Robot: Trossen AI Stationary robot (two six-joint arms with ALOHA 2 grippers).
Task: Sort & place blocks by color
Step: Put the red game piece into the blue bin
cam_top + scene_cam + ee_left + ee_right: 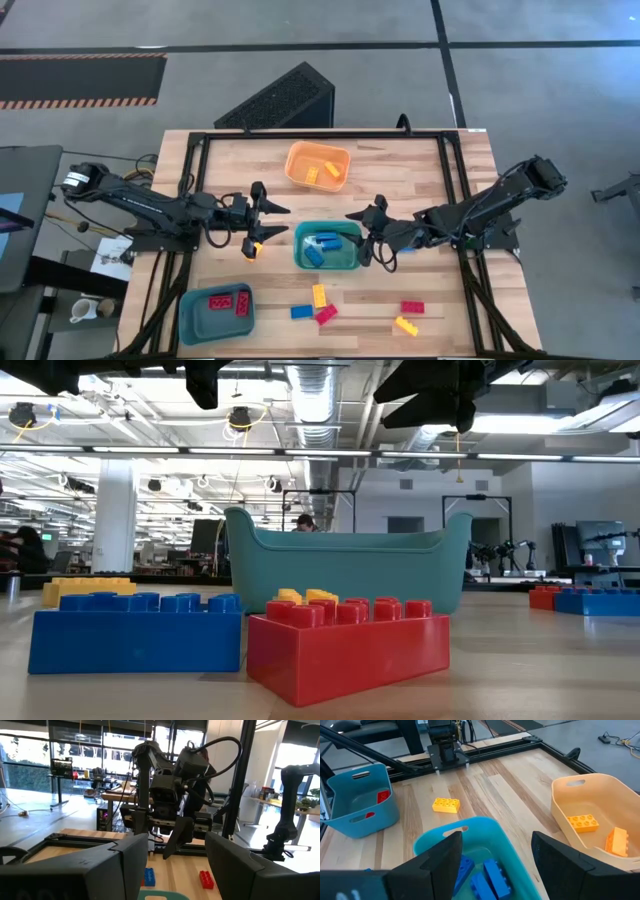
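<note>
My left gripper (272,220) (175,840) hangs open above the table, just left of the teal bin (328,247), with nothing between its fingers. A yellow block (252,248) (446,805) lies on the wood below it. My right gripper (358,237) (496,840) hangs open and empty over the teal bin's right end, facing the left one. Blue blocks (490,880) lie in the teal bin. Yellow blocks (582,822) lie in the orange bin (318,165), and red blocks (228,301) in the blue bin (200,318).
Loose blocks lie on the table's near part: yellow (319,295), blue (301,312), red (325,315), red (412,307) and yellow (405,325). A black frame (455,170) runs along the table's edges. Bare wood shows between the orange bin and the right rail.
</note>
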